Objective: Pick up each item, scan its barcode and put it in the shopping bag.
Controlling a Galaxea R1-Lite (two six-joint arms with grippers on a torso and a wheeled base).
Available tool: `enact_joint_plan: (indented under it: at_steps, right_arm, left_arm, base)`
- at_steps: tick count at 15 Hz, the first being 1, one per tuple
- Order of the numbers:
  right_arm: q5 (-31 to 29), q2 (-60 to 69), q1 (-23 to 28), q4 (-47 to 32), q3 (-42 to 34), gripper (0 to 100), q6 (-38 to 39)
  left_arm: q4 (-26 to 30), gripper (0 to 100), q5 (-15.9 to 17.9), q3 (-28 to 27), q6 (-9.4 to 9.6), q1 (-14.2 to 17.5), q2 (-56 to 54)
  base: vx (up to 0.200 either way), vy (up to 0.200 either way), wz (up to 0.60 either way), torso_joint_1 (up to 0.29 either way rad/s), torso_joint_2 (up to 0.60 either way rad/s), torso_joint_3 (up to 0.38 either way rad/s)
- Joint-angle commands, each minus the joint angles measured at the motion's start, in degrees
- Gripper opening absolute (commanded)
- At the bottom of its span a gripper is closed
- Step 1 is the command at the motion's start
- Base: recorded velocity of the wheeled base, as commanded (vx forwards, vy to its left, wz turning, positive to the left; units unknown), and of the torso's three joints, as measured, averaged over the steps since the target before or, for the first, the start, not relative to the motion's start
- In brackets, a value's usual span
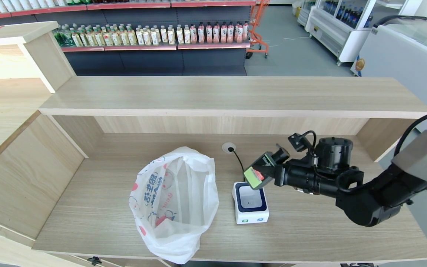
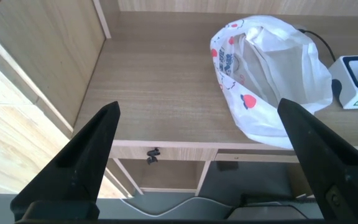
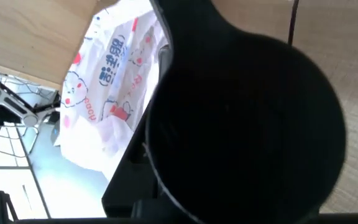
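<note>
Shopping bag [image 1: 174, 202]: translucent white, printed with red hearts, blue characters and outlined cartoon faces. Item [image 1: 258, 172]: light green face with a red patch, dark side panel. Scanner [image 1: 250, 209]: white housing, dark navy window, small green and blue marks on the front edge. Cable [image 1: 238, 159]: black. Counter [image 1: 310, 230]: pale wood grain throughout. Shelf edges [image 1: 139, 48]: red. Bottles [image 1: 154, 35]: cream, green and pink.

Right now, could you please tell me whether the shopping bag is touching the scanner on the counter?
Apart. The head view shows a strip of bare counter between the shopping bag and the scanner.
</note>
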State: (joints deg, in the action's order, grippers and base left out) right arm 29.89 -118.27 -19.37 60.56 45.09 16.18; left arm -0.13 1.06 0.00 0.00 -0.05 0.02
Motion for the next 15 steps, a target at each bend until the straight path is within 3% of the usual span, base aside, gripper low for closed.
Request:
enact_joint_plan:
  at_steps: [1,4,7,11,15]
  right_arm:
    - [0.26,13.42,1.18,-3.52,-1.59,0,-0.27]
    - [-0.18,25.11,-1.2,-13.37,-5.19,0,-15.3]
    - [-5.81,28.8,-6.38,-13.45,-9.85,0,-26.72]
    - [-15.21,29.86,-17.54,-13.19,-12.84,0,-31.73]
    - [-20.93,25.2,-19.39,-11.26,-13.1,0,-33.67]
  left_arm:
    - [-0.04,100,-0.01,0.0,0.0,-0.04,-0.02]
    - [-0.04,100,-0.01,0.0,0.0,-0.04,-0.02]
    - [-0.04,100,-0.01,0.0,0.0,0.05,-0.02]
    - [-0.04,100,-0.01,0.0,0.0,-0.04,-0.02]
    - [-0.04,100,-0.01,0.0,0.0,-0.04,-0.02]
  base:
    - [0.0,0.0,0.0,0.0,0.0,0.0]
    - [0.0,0.067,0.0,0.001,0.0,0.001]
    - [0.0,0.2,0.0,-0.001,0.0,0.005]
    - [0.0,0.2,0.0,0.002,0.0,0.0]
    - [0.0,0.15,0.0,0.002,0.0,0.001]
